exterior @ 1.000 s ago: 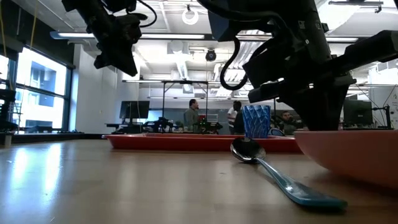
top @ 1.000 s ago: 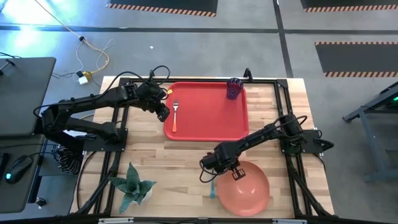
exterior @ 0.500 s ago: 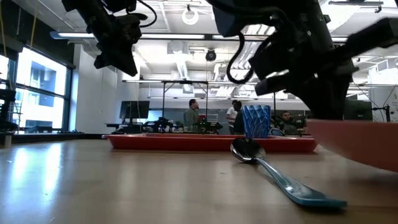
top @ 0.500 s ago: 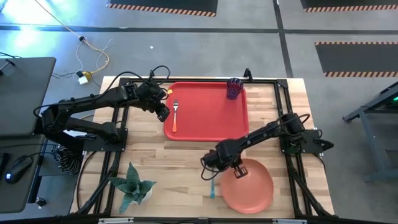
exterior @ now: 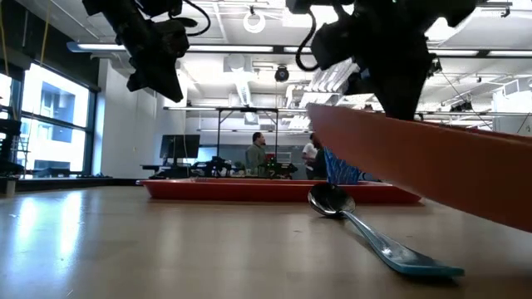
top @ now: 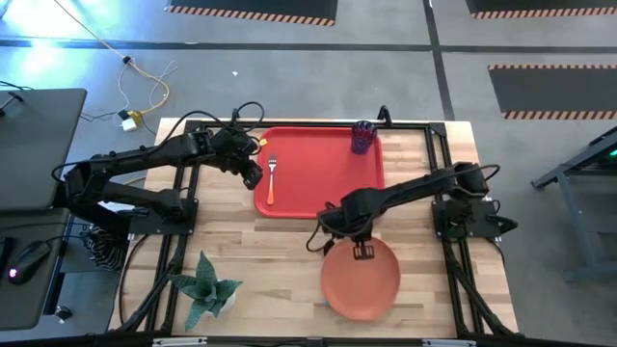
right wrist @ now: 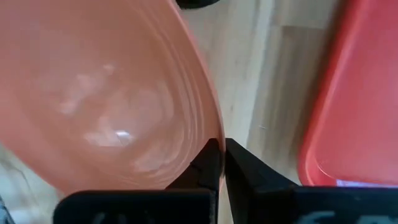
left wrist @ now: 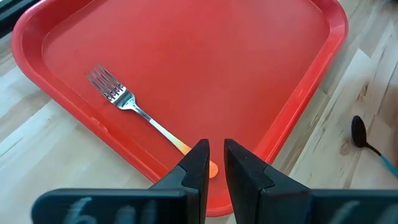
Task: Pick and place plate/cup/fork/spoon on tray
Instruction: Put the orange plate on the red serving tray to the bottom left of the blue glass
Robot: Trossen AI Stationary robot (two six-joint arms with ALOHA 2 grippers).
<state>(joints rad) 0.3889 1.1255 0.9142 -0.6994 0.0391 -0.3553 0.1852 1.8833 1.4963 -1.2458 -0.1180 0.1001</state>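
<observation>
The salmon-pink plate [top: 360, 281] hangs over the near right part of the table, held by my right gripper [top: 361, 249]. In the low view the plate [exterior: 432, 162] is tilted and off the table. The red tray [top: 328, 198] lies at the far middle. The orange-handled fork [top: 271, 179] lies in the tray near its left rim, and the dark blue cup [top: 362, 137] stands in its far right corner. My left gripper [top: 253, 176] hovers shut over the tray's left rim, just above the fork's handle end [left wrist: 211, 169]. The blue-handled spoon [exterior: 374, 237] lies on the table under the raised plate. My right gripper pinches the plate's rim [right wrist: 208, 140] between its two fingers, on the side of the plate that faces the tray. The fingers come from the far side, slanting down. The plate is lifted clear and tilted, its held edge highest and its near edge lowest.
A small green plant [top: 207, 287] stands near the table's near left corner. A black metal frame [top: 439, 173] runs around the table's edges. Bare wood lies between the tray and the near edge.
My right gripper has moved up and toward the tray with the plate. The plate has come off the table and now hangs tilted, and it has shifted toward the table's left, above the spoon.
</observation>
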